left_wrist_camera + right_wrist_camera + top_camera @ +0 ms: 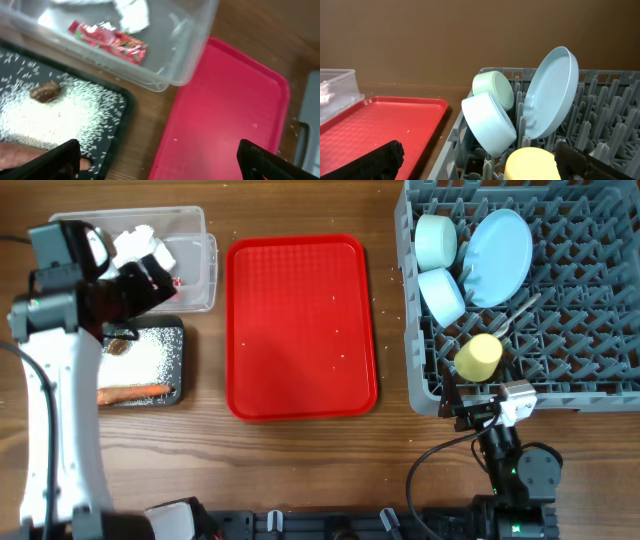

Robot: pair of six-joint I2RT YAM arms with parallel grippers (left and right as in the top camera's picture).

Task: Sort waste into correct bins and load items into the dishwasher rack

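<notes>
Dishwasher rack (590, 330): you see plate (498, 245), green bowl (435, 240), blue bowl (442, 295), yellow cup (478, 357) inside
Clear tub (195, 230): tissue (131, 12), red wrapper (110, 39)
Black tray (125, 107): rice (45, 120), orange stick (135, 392), brown lump (45, 92)
Left gripper (160, 165): spread, empty, above tub corner
Right gripper (480, 165): spread, empty, at rack front

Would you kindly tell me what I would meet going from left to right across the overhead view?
Black tray → red tray → dishwasher rack. The clear tub spans the same stretch as the black tray, so it is left out.
</notes>
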